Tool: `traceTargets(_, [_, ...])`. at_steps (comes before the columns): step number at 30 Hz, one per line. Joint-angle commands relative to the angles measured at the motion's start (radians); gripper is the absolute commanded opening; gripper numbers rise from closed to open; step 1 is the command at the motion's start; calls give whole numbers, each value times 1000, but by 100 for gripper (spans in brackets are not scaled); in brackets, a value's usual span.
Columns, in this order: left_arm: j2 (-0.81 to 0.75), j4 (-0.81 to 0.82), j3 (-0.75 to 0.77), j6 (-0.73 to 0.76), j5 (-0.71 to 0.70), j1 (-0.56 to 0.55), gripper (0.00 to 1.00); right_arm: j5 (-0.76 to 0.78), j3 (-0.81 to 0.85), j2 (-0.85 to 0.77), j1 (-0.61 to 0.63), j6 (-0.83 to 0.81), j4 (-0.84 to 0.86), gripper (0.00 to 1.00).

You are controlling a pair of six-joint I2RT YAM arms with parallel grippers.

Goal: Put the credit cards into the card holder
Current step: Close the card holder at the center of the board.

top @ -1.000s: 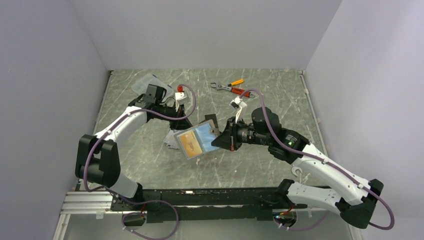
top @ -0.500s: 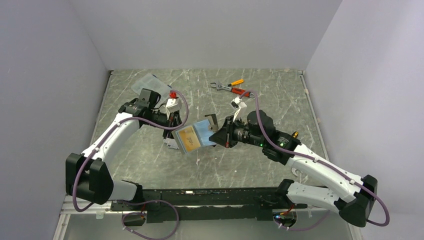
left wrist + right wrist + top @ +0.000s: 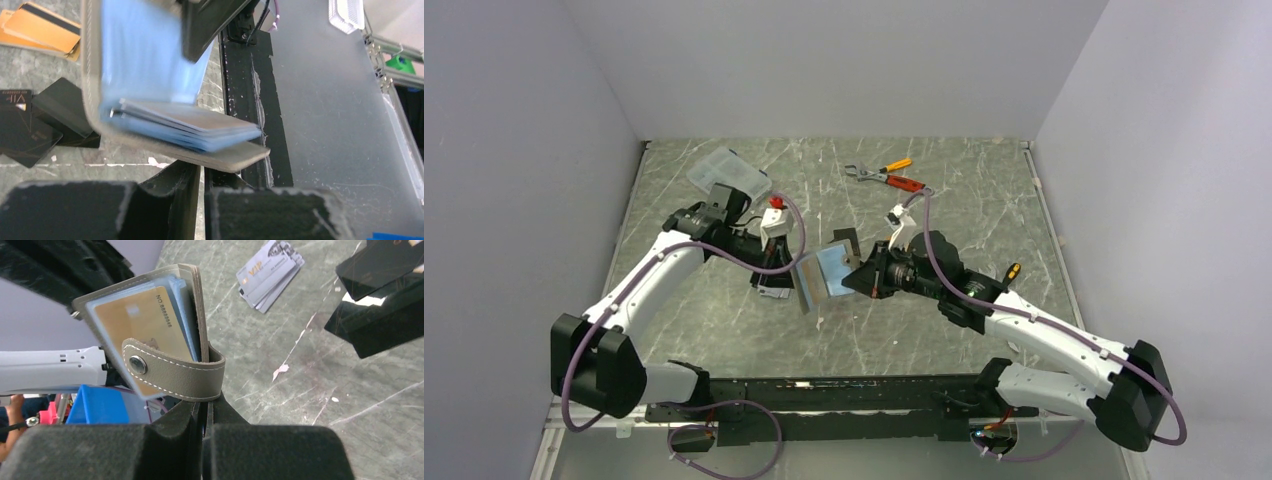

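The taupe card holder [image 3: 824, 275] hangs half folded above the table's middle, between both grippers. My right gripper [image 3: 856, 277] is shut on its snap tab end [image 3: 172, 375]. An orange-gold card [image 3: 140, 325] sits in its clear slot. My left gripper [image 3: 789, 264] is shut, with its tips against the outside of the holder's cover [image 3: 235, 161] and not around it. Loose cards lie on the table below: orange-gold ones [image 3: 45, 32], black ones [image 3: 30, 125] and silvery-grey ones [image 3: 270, 272].
A clear plastic compartment box [image 3: 724, 170] stands at the back left. The orange-handled wrench and pliers [image 3: 886, 175] lie at the back middle. Grey walls close in the table on three sides.
The card holder has gone from open, with the orange card facing up, to half folded. My left gripper moved up a little, and my right gripper moved down.
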Motion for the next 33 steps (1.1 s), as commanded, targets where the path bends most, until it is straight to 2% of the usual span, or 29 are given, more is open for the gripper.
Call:
traceTargets(1, [-50,128,-8,-86,-66,-88,13,-67,-62,19,-17,65,174,0])
traceTargets(6, [38,160,5,-94,-150,-177,13,-139,-96,38,-40,74,217,0])
traceTargets(13, [151,207,12,-83,-254,-210,13,-309,-221,80,-150,127,342,0])
traceTargets(20, [271,292,9,-112,-495,-316,11,-507,-320,279,-224,171,528,0])
traceTargets(27, [406,306,21,-84,-693,-419,9,-557,-374,443,-236,177,626,0])
traceTargets(33, [442,299,39,-76,-756,-445,7,-556,-436,559,-241,192,723,0])
